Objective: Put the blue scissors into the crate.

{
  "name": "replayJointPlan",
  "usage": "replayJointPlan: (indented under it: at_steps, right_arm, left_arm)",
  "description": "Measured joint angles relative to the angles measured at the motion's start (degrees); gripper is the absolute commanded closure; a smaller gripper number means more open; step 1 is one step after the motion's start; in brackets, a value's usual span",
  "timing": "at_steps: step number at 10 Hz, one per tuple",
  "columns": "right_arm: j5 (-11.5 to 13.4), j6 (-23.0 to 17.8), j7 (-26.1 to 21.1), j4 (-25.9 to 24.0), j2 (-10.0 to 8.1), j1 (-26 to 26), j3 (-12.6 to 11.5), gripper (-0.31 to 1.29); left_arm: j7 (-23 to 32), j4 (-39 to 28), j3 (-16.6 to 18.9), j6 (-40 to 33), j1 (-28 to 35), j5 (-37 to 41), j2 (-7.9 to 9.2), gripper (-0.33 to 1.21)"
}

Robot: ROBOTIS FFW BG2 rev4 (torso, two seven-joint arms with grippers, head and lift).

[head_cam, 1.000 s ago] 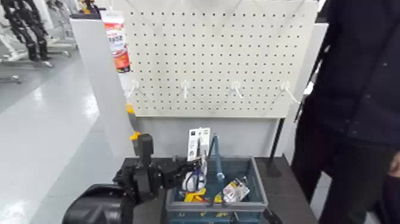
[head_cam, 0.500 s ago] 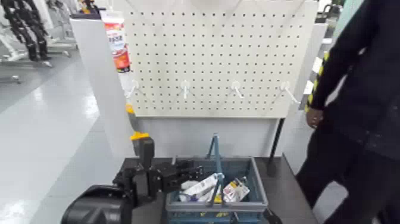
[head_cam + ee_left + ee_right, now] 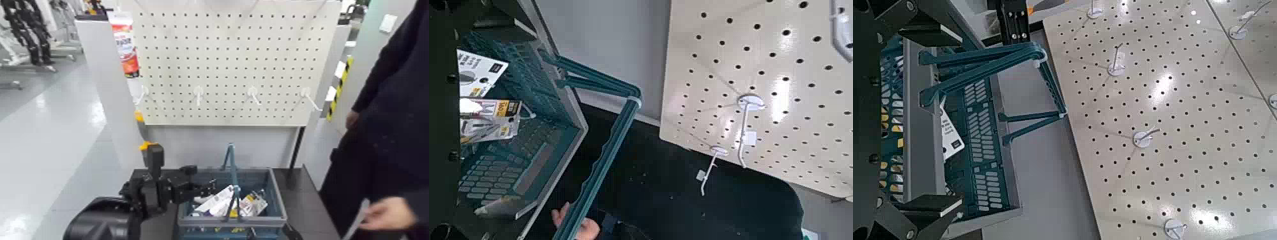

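The blue scissors point(image 3: 216, 200), on their white card, lie slanted inside the crate point(image 3: 276, 191), leaning toward its upright bail handle point(image 3: 230, 165). My left gripper point(image 3: 201, 182) hovers at the crate's left rim, just left of the card, open and holding nothing. The left wrist view looks down into the crate point(image 3: 554, 105) with packs on its floor. Off to the crate's side, my right gripper point(image 3: 938, 110) shows in its own wrist view and at the bottom edge of the head view. It is open, its fingers spread wide, with the crate point(image 3: 983, 170) beyond them.
Behind the crate stands a pegboard point(image 3: 236, 57) with bare hooks. A red-and-white tube pack point(image 3: 126, 45) hangs on the white column at the left. Other packs point(image 3: 253, 204) lie in the crate. A person in dark clothes point(image 3: 389, 127) stands at the right, with a hand point(image 3: 383, 214) low.
My left gripper has opened and let go of the scissors. The card has dropped from upright above the crate to lying slanted inside it. The person has shifted to the right.
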Motion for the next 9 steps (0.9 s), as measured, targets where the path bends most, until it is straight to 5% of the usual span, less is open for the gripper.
replayJointPlan:
  at_steps: [6,9]
  right_arm:
    - [-0.2,0.0,0.2,-0.2,-0.3,0.3,-0.1,0.17]
    - [-0.3,-0.3,0.3,-0.4,-0.58,0.4,-0.3,0.16]
  left_arm:
    - [16.2,-25.1,5.1,-2.0,19.3,-3.8,1.2,-0.01]
    - [26.6,-30.5,4.9,-10.4,29.2,-3.4,0.6,0.04]
